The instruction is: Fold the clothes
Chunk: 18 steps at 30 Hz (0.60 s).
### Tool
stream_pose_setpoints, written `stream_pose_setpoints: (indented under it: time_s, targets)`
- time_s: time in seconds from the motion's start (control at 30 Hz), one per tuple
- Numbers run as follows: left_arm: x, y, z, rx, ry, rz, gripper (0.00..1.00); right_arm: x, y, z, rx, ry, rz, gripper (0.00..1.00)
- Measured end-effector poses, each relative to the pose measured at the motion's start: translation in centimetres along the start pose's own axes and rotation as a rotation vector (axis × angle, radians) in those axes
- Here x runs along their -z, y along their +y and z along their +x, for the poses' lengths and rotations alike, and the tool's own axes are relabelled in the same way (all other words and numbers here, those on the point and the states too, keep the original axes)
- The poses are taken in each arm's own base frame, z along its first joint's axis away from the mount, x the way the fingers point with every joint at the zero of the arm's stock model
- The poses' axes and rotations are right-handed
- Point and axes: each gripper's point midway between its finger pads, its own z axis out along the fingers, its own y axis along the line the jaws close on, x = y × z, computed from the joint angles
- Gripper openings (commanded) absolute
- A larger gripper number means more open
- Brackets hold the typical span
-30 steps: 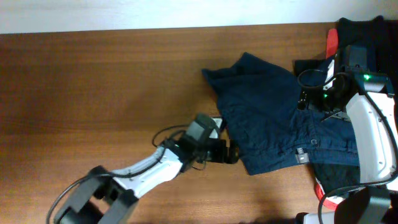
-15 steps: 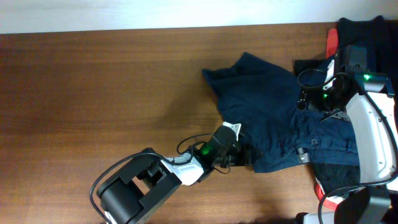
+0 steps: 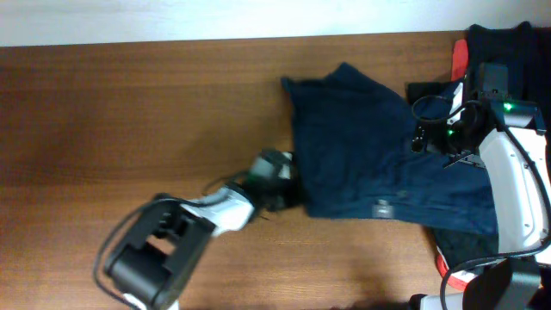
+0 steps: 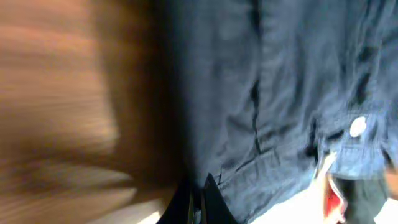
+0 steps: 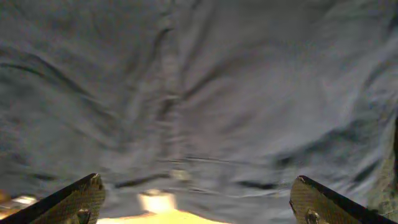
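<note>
The dark navy shorts (image 3: 370, 164) lie wrinkled on the right half of the wooden table (image 3: 129, 112), with a small label (image 3: 380, 209) near their front edge. My left gripper (image 3: 291, 191) is at the shorts' lower left edge. In the left wrist view its fingertips (image 4: 198, 202) are pressed together on the hem of the shorts (image 4: 280, 93). My right gripper (image 3: 430, 138) hovers over the right part of the shorts. In the right wrist view it (image 5: 199, 205) stands wide open above the navy cloth (image 5: 199, 93), with nothing between the fingers.
Black garments (image 3: 499, 43) and a red cloth (image 3: 460, 58) are piled at the far right edge, partly under the right arm. More black fabric (image 3: 465, 237) pokes out below the shorts. Bare wood spans the left half of the table.
My left gripper went from open to shut at the shorts' edge and moved left; the shorts' lower left corner slid left with it. The right arm has stayed put.
</note>
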Motion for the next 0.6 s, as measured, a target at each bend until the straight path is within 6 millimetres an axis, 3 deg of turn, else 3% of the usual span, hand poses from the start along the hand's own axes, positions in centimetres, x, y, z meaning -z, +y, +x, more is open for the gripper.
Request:
stream_pose_setpoints:
  time_s: [0.07,0.2,0.33,0.43,0.6]
  targets:
    - [3.3,3.6,-2.6,0.044,-0.039,-0.061,0.01,0.0,-0.3,0.0,-0.01,0.002,0.0,0.99]
    - [12.9,11.4,-9.9,0.172,-0.278,-0.147,0.01,0.0,-1.0,-0.1,-0.031,0.001,0.006,0.99]
    - [18.2,16.9,-12.7,0.248,-0.413,-0.207,0.01,0.0,-1.0,-0.1,-0.031,0.001,0.006,0.99]
    - [22.3,19.2,-15.4,0.239,-0.519,-0.249,0.01,0.0,-1.0,-0.1,-0.031,0.001,0.006,0.99]
    - [26.0,20.4,-18.0,0.204,-0.598,-0.33,0.01,0.0,-1.1,-0.1,-0.031,0.002,0.006,0.99]
